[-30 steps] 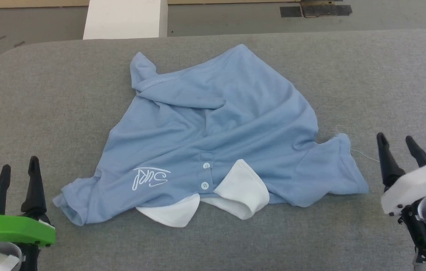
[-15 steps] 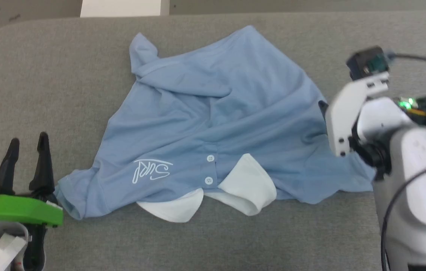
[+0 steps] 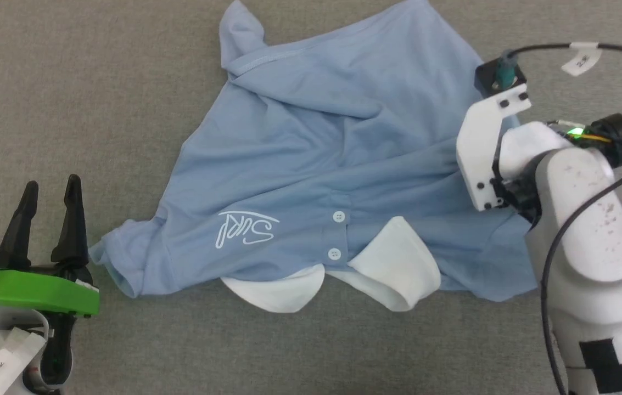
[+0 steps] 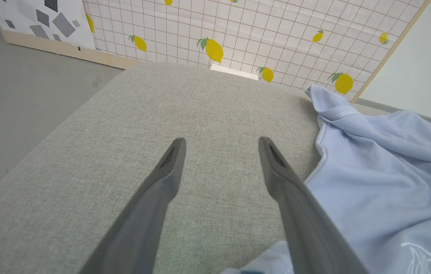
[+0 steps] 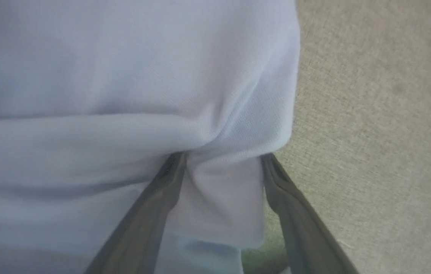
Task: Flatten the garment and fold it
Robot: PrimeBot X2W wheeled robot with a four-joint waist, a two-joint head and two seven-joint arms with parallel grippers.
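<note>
the left gripper [image 3: 52, 184] is hovering released, its two dark fingers [image 4: 169, 179] standing wide apart with nothing between them, and the grey padded table [image 4: 200, 106] is lying below. closest to it, the crumpled near sleeve [image 3: 118, 263] of the garment [image 3: 332, 142] is lying just beside the base of its right-hand finger. a little further out to that side the white cursive logo [image 3: 246, 227] is showing on the chest. past it the two white buttons [image 3: 338, 216] are sitting on the placket, and the white collar [image 3: 393, 263] is curling open. ahead of the fingertips bare table is stretching away. beyond its far edge a gridded wall with a lemon print [image 4: 215, 49] is standing, with grey floor [image 4: 17, 87] off to the left.

the right gripper [image 5: 221, 156] is also standing released, pointing down into the opposite side of the garment. a raised fold of light blue cloth [image 5: 223, 190] is filling the gap between its spread fingers and brushing both of them. beyond the tips more wrinkled cloth is spreading away, and just outside the right-hand finger bare table is showing. in the head view the pale right arm [image 3: 580, 219] is reaching over that side of the shirt and covering the fingers.

the garment is lying unfolded and creased, front up, on the table between the two grippers.
</note>
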